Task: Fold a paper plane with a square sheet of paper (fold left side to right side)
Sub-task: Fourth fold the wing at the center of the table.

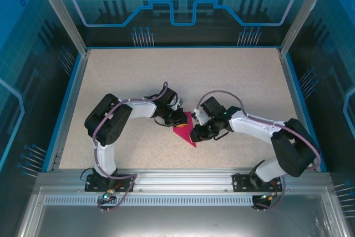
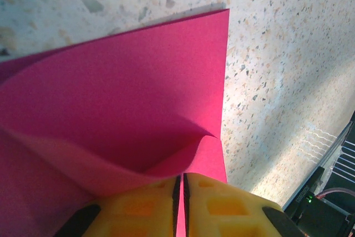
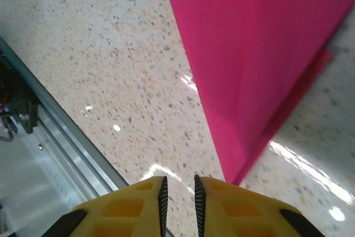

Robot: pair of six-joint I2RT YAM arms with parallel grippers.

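left hand (image 2: 182, 180) pinches the bowed, doubled-over magenta paper (image 2: 122, 98); right hand (image 3: 178, 181) slightly parted beside its tip.

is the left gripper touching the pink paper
Touching. The left wrist view shows the left gripper shut on the pink paper: the sheet's curled edge runs down into the thin slit between the yellow fingers.

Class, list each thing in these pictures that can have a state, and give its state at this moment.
square sheet of paper, folded over on itself, top layer bowed up, not pressed flat.
left end effector, shut on the paper's edge.
right end effector, barely open, holding nothing, beside a corner of the paper.
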